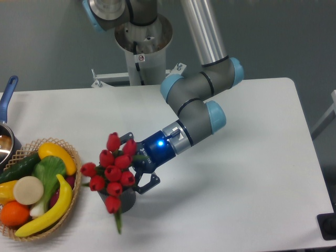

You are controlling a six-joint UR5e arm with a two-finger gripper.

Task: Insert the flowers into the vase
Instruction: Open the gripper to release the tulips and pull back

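Observation:
The flowers (112,171), a bunch of red tulip buds with green stems, hang tilted over the front left of the table. My gripper (133,163) comes in from the right at a slant and is opening to let go of the bunch, its lower finger showing beside the vase. Directly under the buds sits the vase (126,200), a small dark grey cylinder whose mouth the flowers cover. Whether the stems are inside the mouth cannot be told. One green leaf (118,221) dangles in front of the vase's left side, down to the table.
A wicker basket (75,163) with a banana, an orange, a cucumber and other produce stands just left of the vase. A pot with a blue handle (9,88) is at the far left edge. The grey pedestal (143,47) rises behind the table.

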